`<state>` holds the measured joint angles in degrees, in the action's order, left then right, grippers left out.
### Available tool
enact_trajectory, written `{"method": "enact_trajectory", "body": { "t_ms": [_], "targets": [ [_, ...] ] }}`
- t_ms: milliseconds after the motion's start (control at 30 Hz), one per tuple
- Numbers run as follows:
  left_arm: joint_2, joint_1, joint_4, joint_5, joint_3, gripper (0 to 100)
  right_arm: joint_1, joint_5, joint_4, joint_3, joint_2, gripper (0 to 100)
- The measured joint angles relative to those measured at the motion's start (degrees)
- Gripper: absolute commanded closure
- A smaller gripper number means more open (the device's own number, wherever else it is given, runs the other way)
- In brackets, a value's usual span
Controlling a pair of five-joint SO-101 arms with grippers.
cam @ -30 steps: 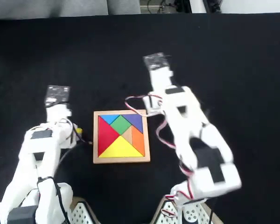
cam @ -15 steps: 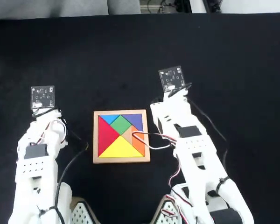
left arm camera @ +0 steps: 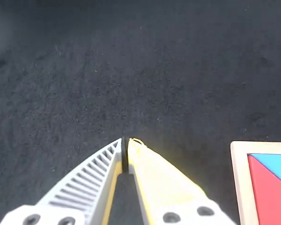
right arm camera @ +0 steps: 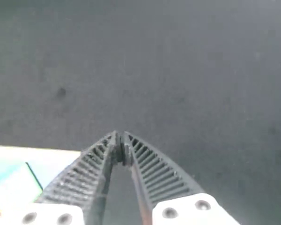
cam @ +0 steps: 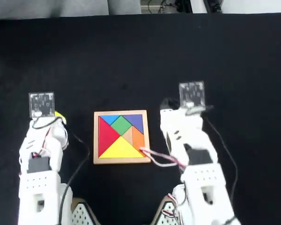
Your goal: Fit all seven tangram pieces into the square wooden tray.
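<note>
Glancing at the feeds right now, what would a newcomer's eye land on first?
The bright pieces lying in the square tray, at the middle of the black cloth. On either side of it, the left gripper and right gripper are both shut and empty above the cloth.

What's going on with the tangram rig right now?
Nothing is being handled. The wooden tray sits mid-table, packed with coloured tangram pieces; one small tan patch could be a piece or bare wood. The left arm and right arm flank it, jaws shut on nothing, over the black table.
</note>
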<state>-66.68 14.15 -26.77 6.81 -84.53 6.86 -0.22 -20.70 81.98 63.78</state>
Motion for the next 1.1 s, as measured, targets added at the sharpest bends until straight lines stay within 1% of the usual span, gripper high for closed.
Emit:
{"method": "enact_trajectory", "body": {
  "t_ms": [167, 267, 400, 500, 600, 900, 1100],
  "targets": [
    [-15.8, -0.1, -0.4, 0.0, -7.6, 97, 3.1, 3.8, -0.3, 6.8, 14.4, 98.7],
    [-25.0, -0.1, -6.1, 0.0, -8.5, 97, 2.8, 3.7, -3.4, 7.5, 21.6, 98.7],
    [-36.2, -0.1, -16.5, 0.0, -8.5, 97, -3.1, -1.1, -13.8, 6.7, 33.1, 98.7],
    [-36.4, -0.1, -18.6, 0.0, -8.1, 97, -9.3, -5.3, -21.7, 4.8, 38.9, 98.7],
    [-37.5, 1.1, -18.6, 0.0, -8.1, 97, -12.8, -7.0, -22.8, 4.2, 39.5, 98.7],
    [-37.5, 1.4, -18.6, -0.3, -8.1, 97, -13.5, -7.1, -20.0, 5.3, 39.6, 98.7],
    [-37.5, -1.5, -18.5, 0.4, -8.2, 97, -12.0, -7.1, -20.0, 5.3, 39.6, 98.7]
  ]
}}
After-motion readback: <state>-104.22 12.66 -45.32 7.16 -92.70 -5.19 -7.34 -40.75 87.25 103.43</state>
